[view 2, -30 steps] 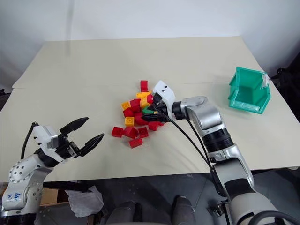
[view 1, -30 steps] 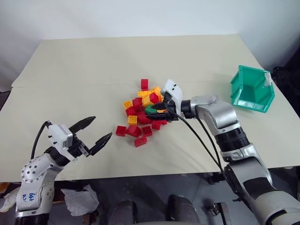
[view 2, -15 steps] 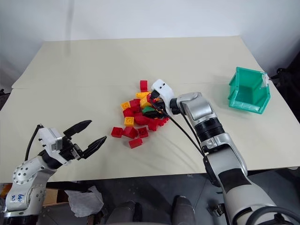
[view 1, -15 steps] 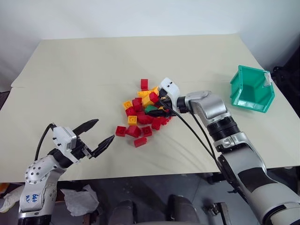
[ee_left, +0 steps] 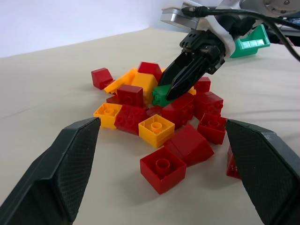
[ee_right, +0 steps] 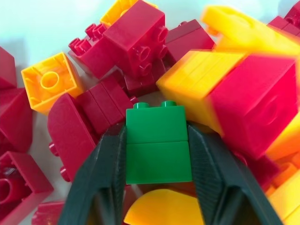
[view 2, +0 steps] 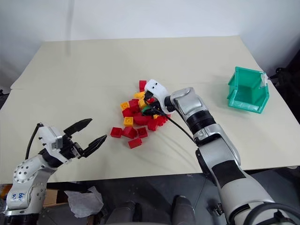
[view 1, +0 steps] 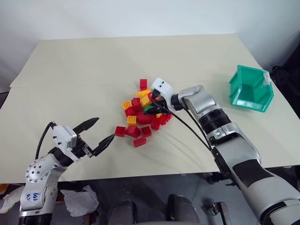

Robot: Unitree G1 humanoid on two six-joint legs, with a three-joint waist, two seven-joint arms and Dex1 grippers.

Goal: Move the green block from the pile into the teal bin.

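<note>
Looks like a lab or test room: plain cream table (view 1: 93,61) against a bare white wall (view 1: 140,16), toy bricks (view 1: 140,115), small storage bin (view 1: 251,89).

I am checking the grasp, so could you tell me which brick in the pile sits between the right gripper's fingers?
The green block, the pile's one green brick; the right gripper has a finger pressed to each of its sides.

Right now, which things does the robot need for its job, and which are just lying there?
Needed:
green block, between the right gripper fingers
pile
teal bin

Just there:
left gripper, open, off to the side
table
</note>
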